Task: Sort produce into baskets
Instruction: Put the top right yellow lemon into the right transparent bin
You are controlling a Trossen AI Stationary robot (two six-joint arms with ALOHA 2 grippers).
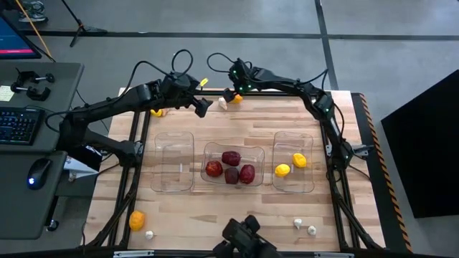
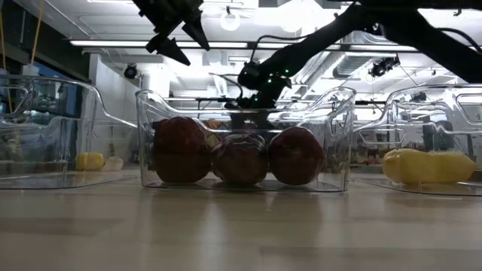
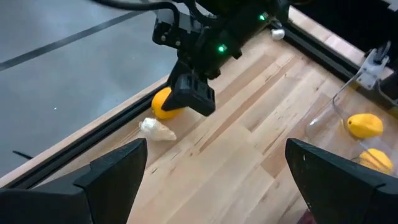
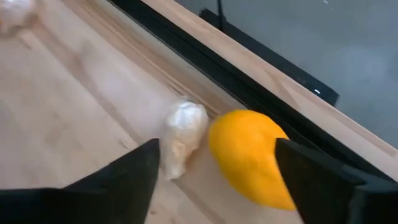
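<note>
Three clear baskets stand in a row: the left one has nothing in it, the middle one holds several dark red pieces, and the right one holds two yellow lemons. At the far edge a yellow lemon lies beside a white garlic piece. My right gripper slants down over them, open, one finger on either side of the pair. My left gripper hangs open above the table nearby, with nothing in it. My right gripper comes down at a slant over the lemon at the far edge. Its one finger stands in front of the lemon's side, and I cannot tell whether it touches it. The lemon rests on the table.
More produce lies loose: a yellow piece under the left arm, an orange one and a garlic at the near left, and two garlics at the near right. A black rail runs along the far edge.
</note>
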